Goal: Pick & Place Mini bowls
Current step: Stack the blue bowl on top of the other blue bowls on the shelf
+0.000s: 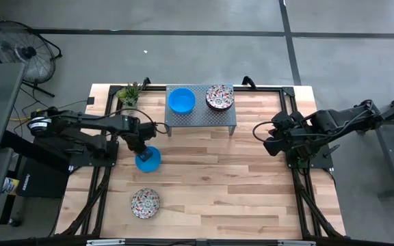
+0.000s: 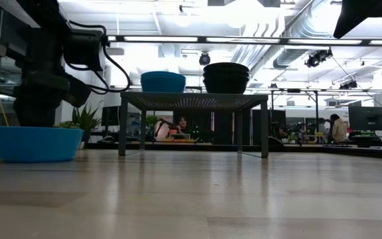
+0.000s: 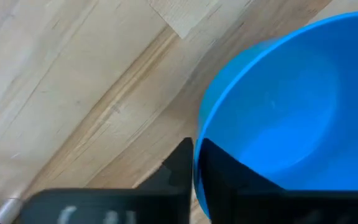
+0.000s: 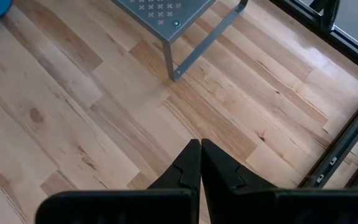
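Note:
A plain blue mini bowl [image 1: 150, 160] stands on its base on the wooden table, left of centre; in the low view this blue bowl [image 2: 37, 143] is flat on the tabletop. My left gripper [image 3: 196, 163] comes down on its rim and is shut on it. A stack of blue mini bowls [image 1: 181, 100] and a stack of floral mini bowls [image 1: 219, 97] sit on the grey perforated stand [image 1: 200, 116] at the far side. Another floral mini bowl [image 1: 145, 203] rests on the table near the front. My right gripper [image 4: 201, 157] hangs shut over the table's right part, holding nothing. My left gripper pinches the blue bowl's rim [image 3: 199, 140] on the side toward the table's left edge. One finger [image 3: 180, 163] is outside the wall and the other finger [image 3: 229, 177] inside the hollow. The fingers come from above, pointing down. The bowl sits upright with its base on the table.
A small green potted plant [image 1: 129, 93] stands at the far left corner beside the stand. The black frame rails [image 1: 299, 184] run along the table's sides. Bare wood lies between the stand and the front edge, in the middle and right.

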You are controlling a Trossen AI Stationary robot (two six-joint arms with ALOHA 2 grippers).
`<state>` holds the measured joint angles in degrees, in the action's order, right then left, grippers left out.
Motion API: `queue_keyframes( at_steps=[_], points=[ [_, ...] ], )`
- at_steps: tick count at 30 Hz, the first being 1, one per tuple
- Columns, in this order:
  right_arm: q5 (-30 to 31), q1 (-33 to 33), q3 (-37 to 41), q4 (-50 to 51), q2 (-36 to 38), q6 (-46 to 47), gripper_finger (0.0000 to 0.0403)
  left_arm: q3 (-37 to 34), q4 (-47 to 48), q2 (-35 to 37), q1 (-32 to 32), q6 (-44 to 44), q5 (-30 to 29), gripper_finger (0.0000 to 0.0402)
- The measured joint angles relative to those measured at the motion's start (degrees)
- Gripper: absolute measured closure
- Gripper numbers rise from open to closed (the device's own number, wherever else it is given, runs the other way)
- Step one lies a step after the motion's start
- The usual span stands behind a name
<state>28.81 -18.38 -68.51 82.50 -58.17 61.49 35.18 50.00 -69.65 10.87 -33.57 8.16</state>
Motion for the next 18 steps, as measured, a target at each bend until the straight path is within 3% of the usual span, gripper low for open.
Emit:
queue_keyframes(
  at_steps=[2,9,18],
  points=[
    [-0.01,-0.02,0.00,0.01,0.00,0.00,0.0403,0.06,0.38,0.02,0.00,0.45,0.07,0.0394],
    [0.01,-0.01,0.00,0.07,0.00,-0.02,0.0403,1.13,2.69,0.04,0.00,3.54,1.18,0.0398],
    [0.16,-0.02,0.00,0.08,0.00,-0.02,0.0403,12.84,16.02,0.66,2.13,12.45,0.93,0.0400]
  ],
)
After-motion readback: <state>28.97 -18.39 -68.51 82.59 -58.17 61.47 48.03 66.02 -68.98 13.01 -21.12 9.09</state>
